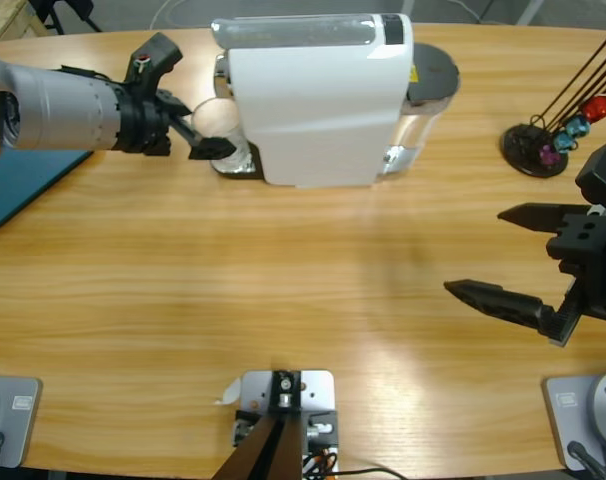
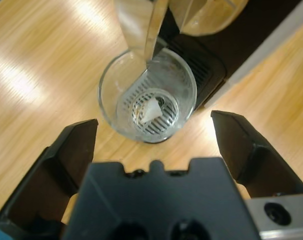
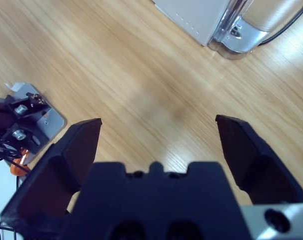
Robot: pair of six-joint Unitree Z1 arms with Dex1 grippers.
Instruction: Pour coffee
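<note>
— Where's the glass (image 2: 147, 102)?
— On the coffee machine's (image 1: 318, 100) drip tray, under its spout, straight ahead of the left gripper (image 2: 154, 145), jaws spread, not touching it.
— And the right gripper (image 1: 518, 255)?
— Spread, holding nothing, well apart from the machine.

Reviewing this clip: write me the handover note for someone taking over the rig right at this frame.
Left gripper: open, jaws on either side of the clear glass cup without touching it.
Right gripper: open, holding nothing, over bare table at the right side.
The cup stands on the grille of the drip tray under the spout of the white coffee machine. It looks empty, no coffee in it.
A black stand with coloured capsules is at the far right.
Done: cup placed under the spout. Left: brew the coffee; cup not gripped.
</note>
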